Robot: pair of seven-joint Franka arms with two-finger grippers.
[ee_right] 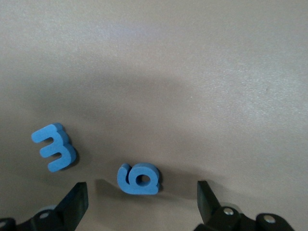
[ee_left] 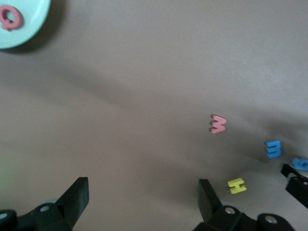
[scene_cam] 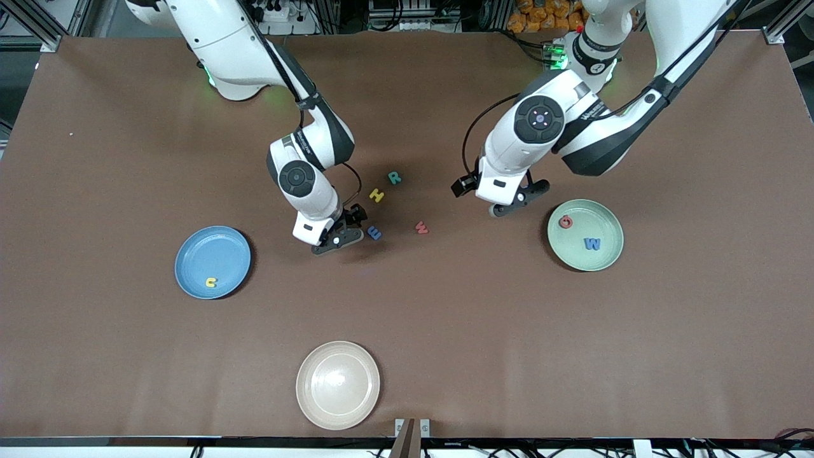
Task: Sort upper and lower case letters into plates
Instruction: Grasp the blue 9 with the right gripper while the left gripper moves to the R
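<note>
My right gripper [scene_cam: 348,231] is open, low over the table, with the blue g [ee_right: 139,178] lying just ahead of its fingertips [ee_right: 73,202]; the g is hidden in the front view. The blue m [scene_cam: 374,233] lies beside it. Yellow H [scene_cam: 376,195], teal R [scene_cam: 395,178] and red w [scene_cam: 421,227] lie mid-table. The blue plate [scene_cam: 210,251] holds the yellow u [scene_cam: 210,282]. The pale green plate [scene_cam: 610,254] holds the red Q [scene_cam: 565,222] and blue W [scene_cam: 592,243]. My left gripper [scene_cam: 520,198] is open and empty over bare table beside the green plate.
A cream-beige plate [scene_cam: 338,385] stands near the table edge nearest the front camera. The left wrist view shows the green plate's rim [ee_left: 29,24], red w [ee_left: 218,123], blue m [ee_left: 274,148] and yellow H [ee_left: 237,185].
</note>
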